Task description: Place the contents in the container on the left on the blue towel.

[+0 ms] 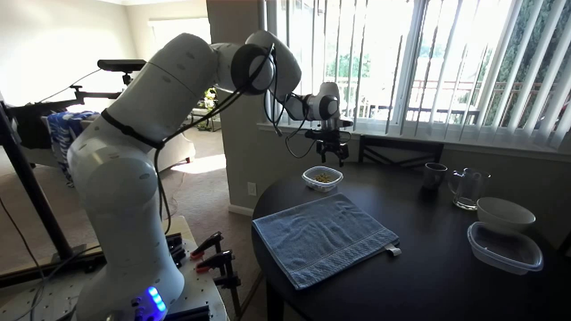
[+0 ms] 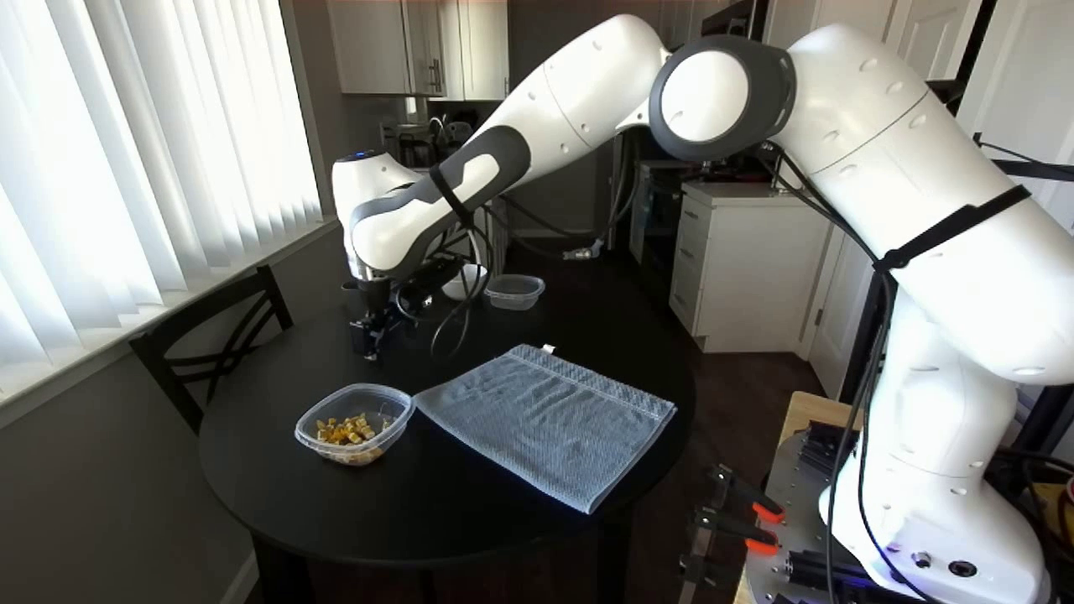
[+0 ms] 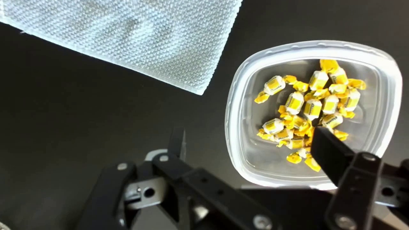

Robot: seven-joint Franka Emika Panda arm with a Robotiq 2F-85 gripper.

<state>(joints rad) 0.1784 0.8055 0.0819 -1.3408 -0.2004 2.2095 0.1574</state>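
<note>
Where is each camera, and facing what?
An exterior view: beside the arm, facing over the table to the window; arm and hand show.
An exterior view: also beside the arm, facing kitchen cabinets across the table; arm and hand show.
Wrist view: looks down past the open hand, the only robot part showing, onto container and blue towel.
Both exterior views, apparently on opposite sides, share arm, table, blue towel, container.
</note>
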